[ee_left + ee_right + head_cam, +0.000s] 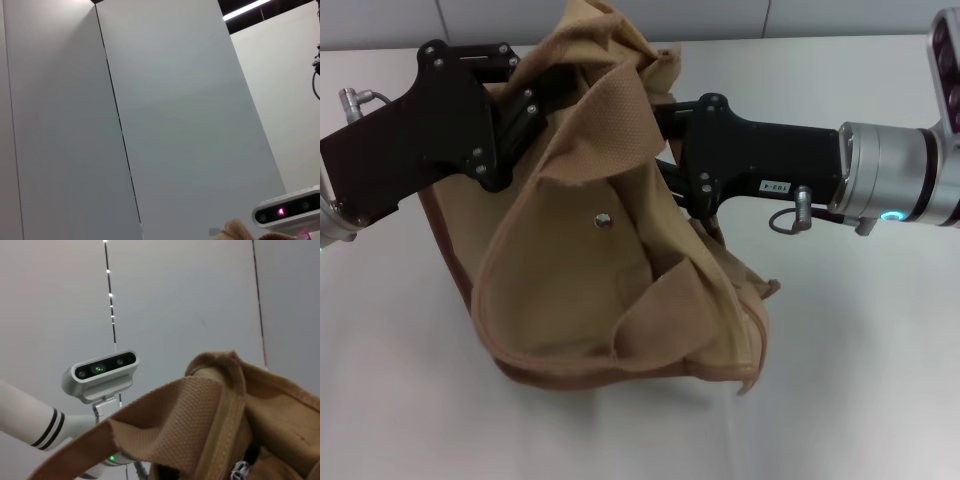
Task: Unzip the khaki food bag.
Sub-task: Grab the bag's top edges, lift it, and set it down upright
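The khaki food bag (pixel 610 290) is held up above the white table in the head view, with its front pocket and silver snap (pixel 603 220) facing up. One wide strap handle (pixel 610 110) folds across its top. My left gripper (pixel 535 92) reaches in from the left against the bag's upper edge. My right gripper (pixel 667 150) reaches in from the right at the top, under the strap. The fabric hides the tips of both. The right wrist view shows the strap (pixel 195 420) close up and a metal zipper pull (pixel 240 471) below it.
The white table (pixel 860 380) is below the bag. The left wrist view faces grey wall panels (pixel 175 110), with the right wrist camera (pixel 287 207) and a scrap of tan fabric (pixel 239 231) at its edge. The left wrist camera (pixel 100 372) shows in the right wrist view.
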`<state>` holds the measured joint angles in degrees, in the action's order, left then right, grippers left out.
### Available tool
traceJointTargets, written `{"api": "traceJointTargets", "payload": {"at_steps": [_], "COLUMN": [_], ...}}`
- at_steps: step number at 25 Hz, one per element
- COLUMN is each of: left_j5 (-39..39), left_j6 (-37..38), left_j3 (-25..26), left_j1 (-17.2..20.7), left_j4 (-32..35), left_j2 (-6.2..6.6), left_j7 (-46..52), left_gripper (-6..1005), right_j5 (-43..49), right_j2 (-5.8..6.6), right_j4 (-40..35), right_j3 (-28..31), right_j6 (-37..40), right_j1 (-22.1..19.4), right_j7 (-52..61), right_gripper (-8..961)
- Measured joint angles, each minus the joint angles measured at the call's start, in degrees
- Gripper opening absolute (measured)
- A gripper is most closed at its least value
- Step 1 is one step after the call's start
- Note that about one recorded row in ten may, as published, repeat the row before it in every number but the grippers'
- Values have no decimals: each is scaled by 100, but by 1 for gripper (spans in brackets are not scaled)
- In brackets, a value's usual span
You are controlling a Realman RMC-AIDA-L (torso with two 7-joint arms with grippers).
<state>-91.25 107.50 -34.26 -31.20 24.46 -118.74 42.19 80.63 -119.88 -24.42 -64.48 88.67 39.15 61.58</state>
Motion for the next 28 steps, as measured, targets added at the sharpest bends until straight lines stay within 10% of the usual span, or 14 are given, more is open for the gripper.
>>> {"api": "traceJointTargets", "payload": {"at_steps": [16, 28], "left_j5": [-17, 255], "left_j6": [17, -33], "left_j3": [10, 14], "left_j1": [1, -13], "left_j4": [4, -23], "left_j2": [0, 1], "left_j7": [0, 0], "left_gripper": [119, 123], "right_j5": [-539, -163], "right_j2": [0, 62], "right_j4": [3, -566], "right_j3": [-93, -188], "right_j6": [-147, 267], "right_j1": [-297, -1234], "right_j7": [-67, 18], "right_gripper": [3, 15]}}
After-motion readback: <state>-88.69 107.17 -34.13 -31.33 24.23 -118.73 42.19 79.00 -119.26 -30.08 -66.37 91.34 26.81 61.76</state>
